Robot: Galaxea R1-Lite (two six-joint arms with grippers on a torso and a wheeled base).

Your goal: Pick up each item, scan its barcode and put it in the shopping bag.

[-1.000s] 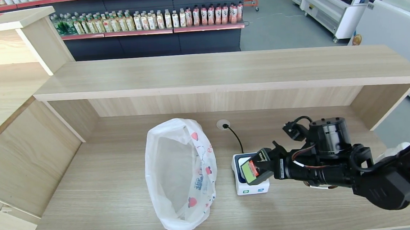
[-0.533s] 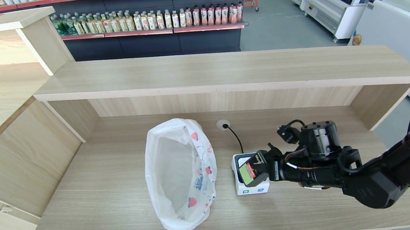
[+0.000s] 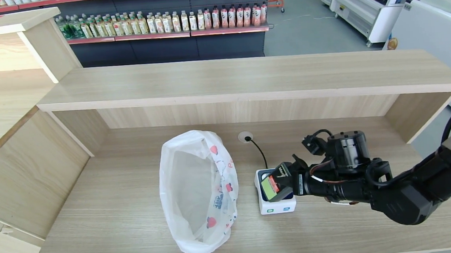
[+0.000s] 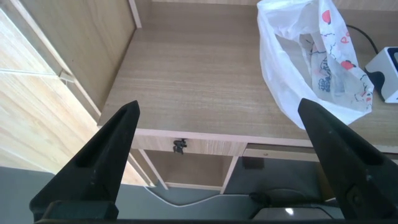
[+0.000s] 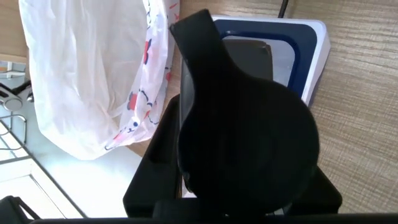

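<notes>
The worktop, a broad slab of pale wood-grain laminate walled on three sides by matching panels, is carrying everything here. The shopping bag is standing near its middle, a thin, crinkled white plastic sack printed with small red and blue figures, its mouth gaping open and its bottom reaching the worktop's near edge. The left gripper is hanging off the near edge of the worktop, its two flat, wedge-shaped black fingers spread wide with nothing between them. The right gripper, matte black on a thick jointed arm, is reaching in from the right, its fingers clenched on a small box. That box, dark-sided with a glossy green face and a red strip, is being held tilted just above the scanner, to the right of the bag. The scanner is sitting as a squat white plastic block with rounded corners, a blue top and a pale glass window. A thin black cable is curving from it to a round grommet behind.
</notes>
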